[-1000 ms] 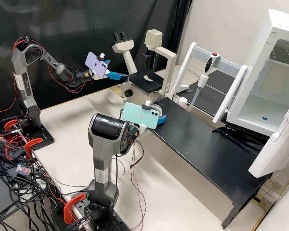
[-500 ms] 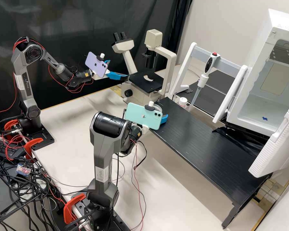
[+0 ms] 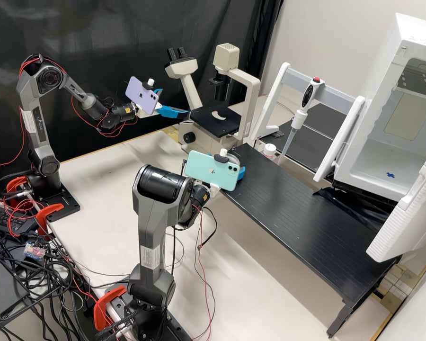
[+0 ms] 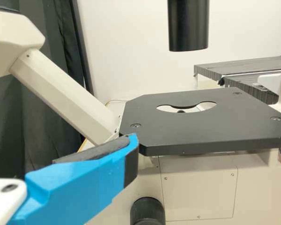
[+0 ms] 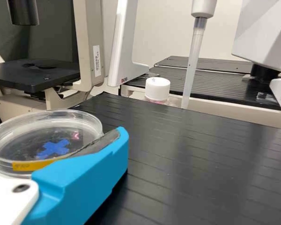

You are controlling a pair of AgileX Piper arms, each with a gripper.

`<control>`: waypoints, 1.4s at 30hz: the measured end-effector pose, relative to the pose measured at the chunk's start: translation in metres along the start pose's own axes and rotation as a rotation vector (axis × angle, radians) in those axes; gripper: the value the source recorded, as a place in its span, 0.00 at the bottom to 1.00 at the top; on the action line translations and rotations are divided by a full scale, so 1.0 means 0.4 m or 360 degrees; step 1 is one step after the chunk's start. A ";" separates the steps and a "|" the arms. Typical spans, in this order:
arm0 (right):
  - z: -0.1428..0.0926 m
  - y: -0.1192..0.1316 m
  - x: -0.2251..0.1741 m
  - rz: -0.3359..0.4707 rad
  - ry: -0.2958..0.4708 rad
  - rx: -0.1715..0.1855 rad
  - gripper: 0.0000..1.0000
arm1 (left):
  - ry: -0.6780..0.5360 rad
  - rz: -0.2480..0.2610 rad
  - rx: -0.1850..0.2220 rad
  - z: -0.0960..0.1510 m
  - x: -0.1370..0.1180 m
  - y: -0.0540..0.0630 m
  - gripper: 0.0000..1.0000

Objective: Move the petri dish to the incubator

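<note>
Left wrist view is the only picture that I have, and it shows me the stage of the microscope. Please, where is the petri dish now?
Observer: The petri dish is near the corner of the black platform, close to the microscope.
Operator: Has it some label on its side?
Observer: Yes, a yellow label.
Operator: And the place where it must go, is it open?
Observer: Yes, the incubator has its door standing open.

High view looks down; both closer wrist views share the microscope (image 4: 201, 136).
</note>
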 end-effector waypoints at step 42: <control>0.238 0.389 -0.065 0.0741 -0.0374 0.0105 0.00 | 0.0000 0.0000 0.0000 0.000 0.000 0.000 1.00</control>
